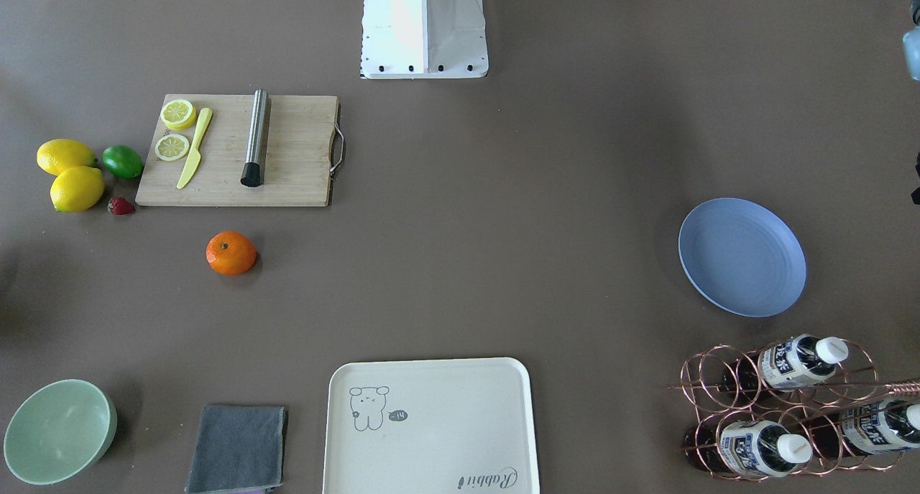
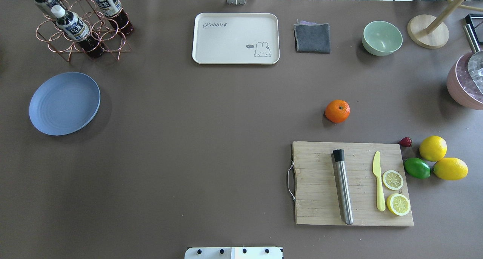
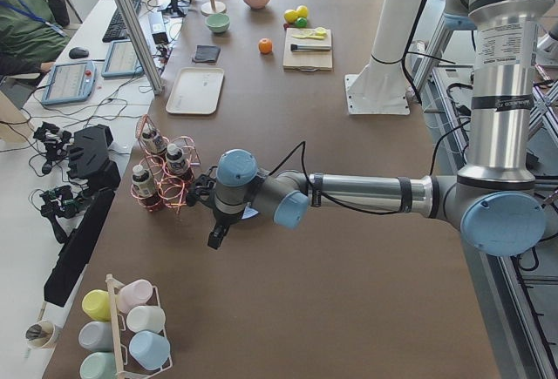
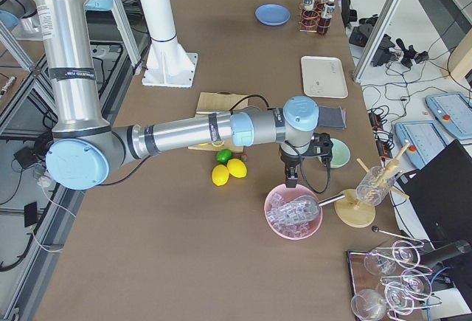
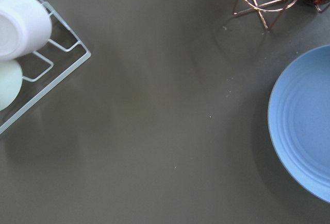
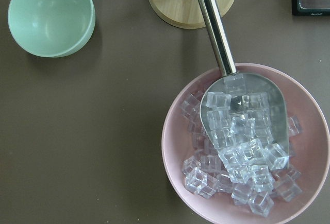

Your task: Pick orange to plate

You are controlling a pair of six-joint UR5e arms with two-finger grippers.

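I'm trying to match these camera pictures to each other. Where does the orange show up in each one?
Front-facing: orange left of centre, just below the cutting board.
Overhead: orange right of centre, just above that board.
Exterior left: orange far at the top, left of the board.
Exterior right: not seen; the right arm crosses that area.
Left wrist: not in it.
Right wrist: not in it.
Shared landmark: the cutting board.
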